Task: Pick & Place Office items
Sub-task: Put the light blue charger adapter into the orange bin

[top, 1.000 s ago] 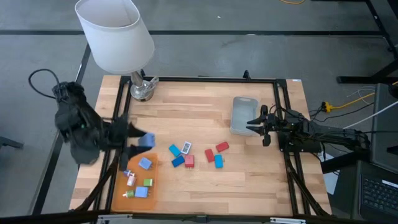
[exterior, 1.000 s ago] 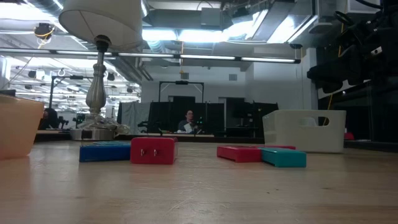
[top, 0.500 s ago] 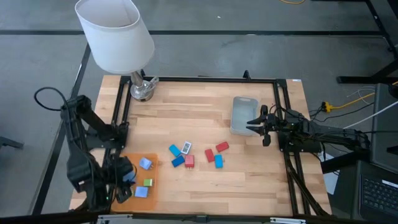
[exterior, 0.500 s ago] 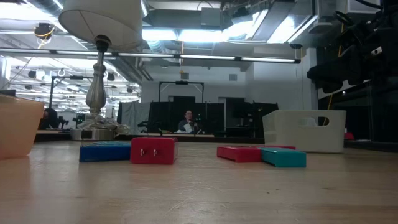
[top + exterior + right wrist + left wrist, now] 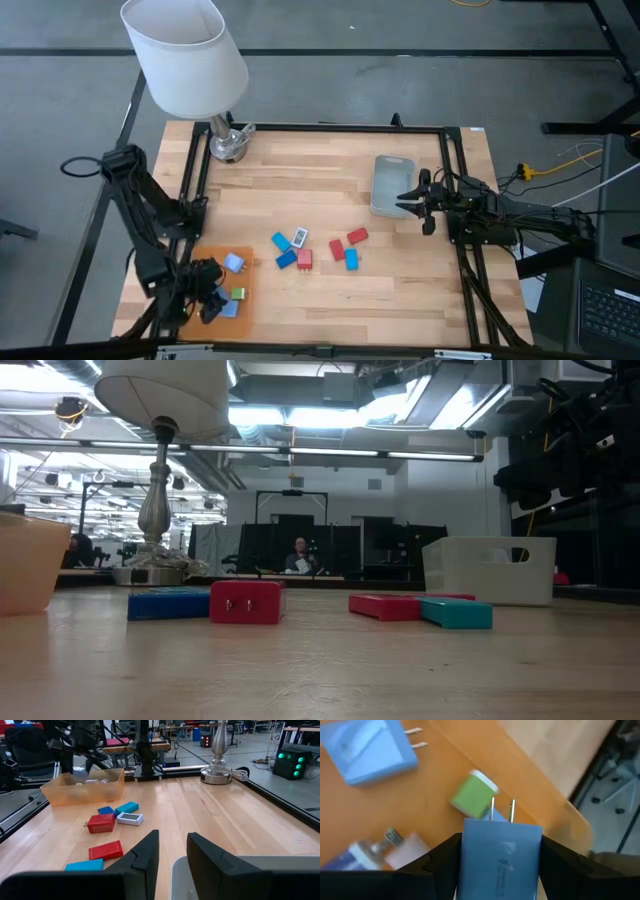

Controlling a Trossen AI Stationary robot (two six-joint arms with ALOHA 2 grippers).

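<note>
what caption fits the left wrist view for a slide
Left tool holds a blue plug block over the orange tray, above a green piece.

Left arm folded down at near-left bench corner — left end effector (image 5: 208, 300) low, fingers (image 5: 445, 857) clamped on load. Right arm stretched in from right — right end effector (image 5: 404, 197) part open, hovering.

High view: overhead, straight down, whole worktop (image 5: 400, 290).
Low view: at worktop surface, level, facing room behind.
Left wrist view: very near, down into orange tray (image 5: 435, 785).
Right wrist view: low across worktop toward orange tray.
Shared: lamp (image 5: 185, 55) in high, low, right wrist views; orange tray in all.
</note>
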